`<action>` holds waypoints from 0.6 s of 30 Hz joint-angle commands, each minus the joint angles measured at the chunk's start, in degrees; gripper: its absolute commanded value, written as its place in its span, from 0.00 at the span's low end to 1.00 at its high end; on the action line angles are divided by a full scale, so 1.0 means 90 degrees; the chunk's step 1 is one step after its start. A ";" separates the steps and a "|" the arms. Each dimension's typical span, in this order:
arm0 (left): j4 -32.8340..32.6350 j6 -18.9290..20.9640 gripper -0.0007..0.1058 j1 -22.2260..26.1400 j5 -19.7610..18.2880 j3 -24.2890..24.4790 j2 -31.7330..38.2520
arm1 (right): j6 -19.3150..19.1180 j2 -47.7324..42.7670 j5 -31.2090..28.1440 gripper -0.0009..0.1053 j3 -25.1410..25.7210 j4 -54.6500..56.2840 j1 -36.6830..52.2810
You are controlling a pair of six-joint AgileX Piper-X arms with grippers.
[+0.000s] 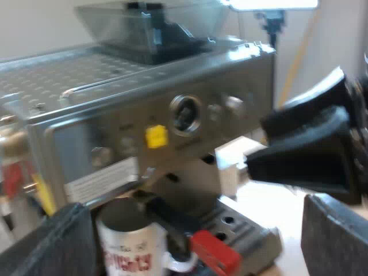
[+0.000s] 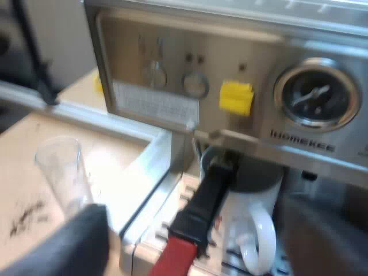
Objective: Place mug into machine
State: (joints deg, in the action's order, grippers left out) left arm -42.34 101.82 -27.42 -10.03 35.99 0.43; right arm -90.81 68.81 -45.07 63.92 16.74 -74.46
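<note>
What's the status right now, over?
Left gripper open, right gripper open. Mug on drip tray under the holder. Its handle juts out beside the mug.

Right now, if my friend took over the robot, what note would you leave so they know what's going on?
Left pincer: open, holding nothing, facing the machine's front close to the mug.
Right pincer: open, holding nothing, over the holder's handle and the mug.
Mug: stands on the drip tray, under the holder locked into the espresso machine.
Measuring glass: upright on the table beside the machine.
Done: the mug looks placed.
Left: probably only to draw both pincers back without bumping the mug.
</note>
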 commanded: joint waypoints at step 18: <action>0.0883 0.0379 0.71 0.1399 0.0486 0.1048 -0.2748 | -0.0233 -0.1980 0.1997 0.66 0.0046 0.2250 0.4074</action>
State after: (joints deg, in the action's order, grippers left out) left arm -35.42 104.62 -15.91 -4.42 44.67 -24.03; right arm -92.13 51.17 -27.70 63.92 36.58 -37.62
